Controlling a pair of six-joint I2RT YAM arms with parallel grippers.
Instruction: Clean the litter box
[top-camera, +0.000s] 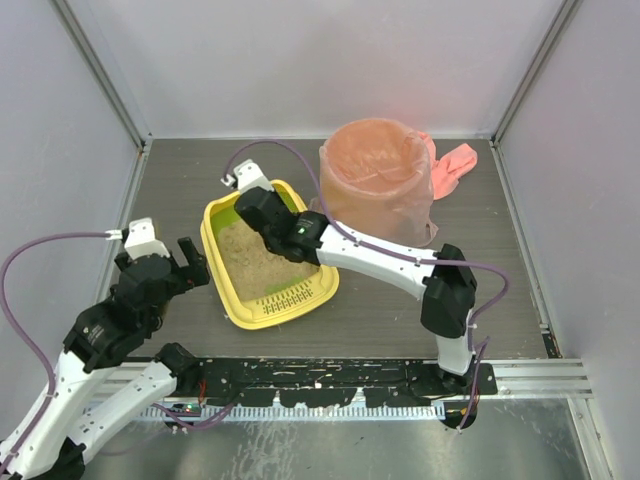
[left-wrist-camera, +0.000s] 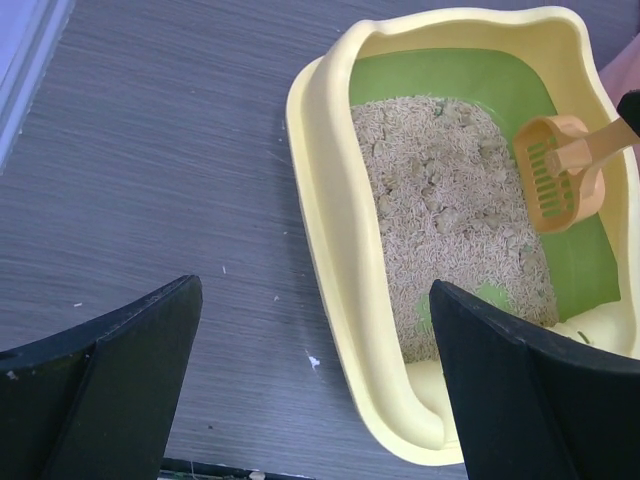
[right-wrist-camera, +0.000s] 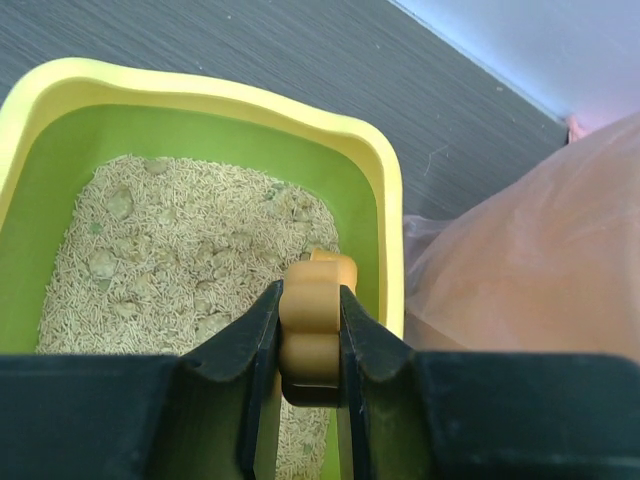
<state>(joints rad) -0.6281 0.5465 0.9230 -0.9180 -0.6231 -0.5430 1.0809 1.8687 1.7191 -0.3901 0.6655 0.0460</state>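
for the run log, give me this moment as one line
right gripper: shut on orange slotted scoop handle, scoop head inside litter box | left gripper: open, empty, beside box | pink-bagged bin: right of box

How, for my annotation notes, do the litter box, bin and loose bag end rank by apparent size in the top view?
Tied first: litter box and bin. They look near alike, and the bin stands taller, nearer the camera, so I won't rank them.
Last: loose bag end, clearly smallest.
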